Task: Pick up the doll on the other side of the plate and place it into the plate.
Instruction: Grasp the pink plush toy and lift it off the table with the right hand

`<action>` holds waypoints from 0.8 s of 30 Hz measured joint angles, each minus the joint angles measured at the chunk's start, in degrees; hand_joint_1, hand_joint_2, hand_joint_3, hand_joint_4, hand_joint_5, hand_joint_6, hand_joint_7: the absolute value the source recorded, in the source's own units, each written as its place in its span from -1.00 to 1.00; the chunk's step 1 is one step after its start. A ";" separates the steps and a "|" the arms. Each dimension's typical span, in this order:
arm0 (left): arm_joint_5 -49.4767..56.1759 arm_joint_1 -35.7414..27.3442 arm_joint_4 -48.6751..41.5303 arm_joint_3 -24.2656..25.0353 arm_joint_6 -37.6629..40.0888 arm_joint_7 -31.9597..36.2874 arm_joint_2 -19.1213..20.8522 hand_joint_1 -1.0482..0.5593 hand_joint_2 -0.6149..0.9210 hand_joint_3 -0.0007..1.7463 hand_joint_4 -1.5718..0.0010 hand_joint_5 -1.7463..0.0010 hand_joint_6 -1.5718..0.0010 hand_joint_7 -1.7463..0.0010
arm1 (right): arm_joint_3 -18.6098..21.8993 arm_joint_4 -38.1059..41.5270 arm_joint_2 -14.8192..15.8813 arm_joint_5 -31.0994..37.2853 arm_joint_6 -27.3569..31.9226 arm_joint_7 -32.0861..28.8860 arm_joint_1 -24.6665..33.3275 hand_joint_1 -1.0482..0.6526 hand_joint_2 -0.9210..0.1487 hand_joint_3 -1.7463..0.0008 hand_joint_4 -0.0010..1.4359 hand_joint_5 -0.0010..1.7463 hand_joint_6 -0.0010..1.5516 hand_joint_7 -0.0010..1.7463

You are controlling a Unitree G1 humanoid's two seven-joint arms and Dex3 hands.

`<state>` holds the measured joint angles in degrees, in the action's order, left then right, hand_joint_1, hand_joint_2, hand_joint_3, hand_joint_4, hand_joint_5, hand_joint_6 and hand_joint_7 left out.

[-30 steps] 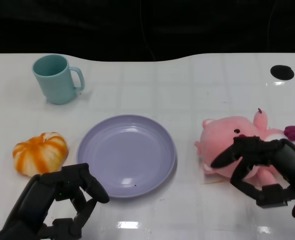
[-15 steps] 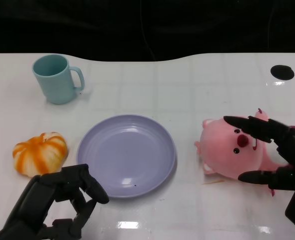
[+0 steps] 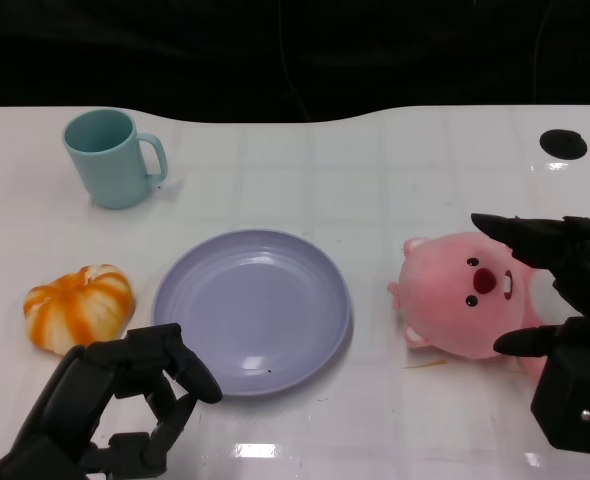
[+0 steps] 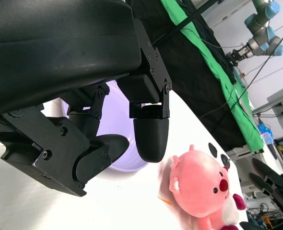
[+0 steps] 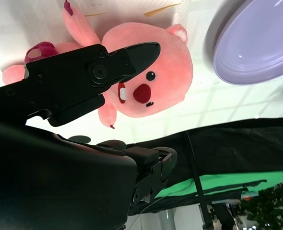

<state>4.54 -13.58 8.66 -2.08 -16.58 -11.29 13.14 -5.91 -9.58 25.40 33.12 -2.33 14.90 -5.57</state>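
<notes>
The right hand [image 3: 560, 300] is hovering wide open at the doll [image 3: 460, 300], its fingers [image 3: 510, 232] spread far and near of the pink body with the head showing between them. It is grasping nothing; whether any fingertip is brushing the plush is hard to tell from the head view, though in the right wrist view a finger [image 5: 108, 64] is crossing in front of the face with a gap seeming to show.

The left hand [image 3: 125, 405] is sitting at the near left, fingers curled inward around nothing, just near of the plate [image 3: 190, 300].

The doll is lying on the white table [image 3: 375, 170] to the right of the plate, close beside its rim but apart from it. It is soft, fuzzy pink plush with a rounded head, small ears, black eyes and a red nose. Its head is pointing left toward the plate and its body is trailing right behind the hand, so its long axis is running left to right.

The plate is smooth, glossy lavender, round and shallow. A ribbed orange and white pumpkin [image 3: 80, 308] is lying to its left, and a teal mug [image 3: 110, 158] is standing upright at the far left.
</notes>
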 measured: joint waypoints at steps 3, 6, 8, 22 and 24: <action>0.04 0.02 -0.02 -0.05 -0.02 0.00 -0.04 0.21 0.49 0.22 0.03 -0.80 -0.06 -0.29 | -1.23 0.37 0.04 1.01 1.83 1.15 -1.87 -0.43 -0.71 1.00 -1.00 -0.69 -0.78 -0.96; 0.06 0.08 -0.01 -0.15 0.00 0.00 -0.12 0.21 0.50 0.21 0.03 -0.78 -0.07 -0.29 | -2.57 1.56 0.19 2.29 3.41 2.49 -3.97 -0.44 -0.69 1.00 -1.00 -0.75 -0.79 -0.97; 0.06 -0.01 0.13 -0.15 0.33 0.01 -0.15 0.21 0.51 0.22 0.03 -0.76 -0.06 -0.28 | -3.62 2.77 0.32 2.87 4.15 3.25 -5.49 -0.43 -0.67 1.00 -1.00 -0.76 -0.78 -0.97; 0.12 -0.29 1.14 -0.31 1.26 0.01 -0.33 0.23 0.49 0.24 0.01 -0.77 -0.07 -0.28 | -11.69 17.98 -0.60 6.49 5.32 3.58 -14.95 -0.55 -0.75 0.99 -0.98 -0.83 -0.78 -0.99; 0.11 -0.38 1.35 -0.34 1.27 0.01 -0.39 0.23 0.48 0.25 0.01 -0.77 -0.08 -0.28 | -12.50 21.30 -1.17 6.29 5.03 3.46 -16.76 -0.57 -0.77 0.99 -0.99 -0.83 -0.78 -0.99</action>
<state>4.65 -13.96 10.01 -2.42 -15.31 -11.28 12.75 -18.41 11.72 24.24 39.41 2.70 18.36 -22.34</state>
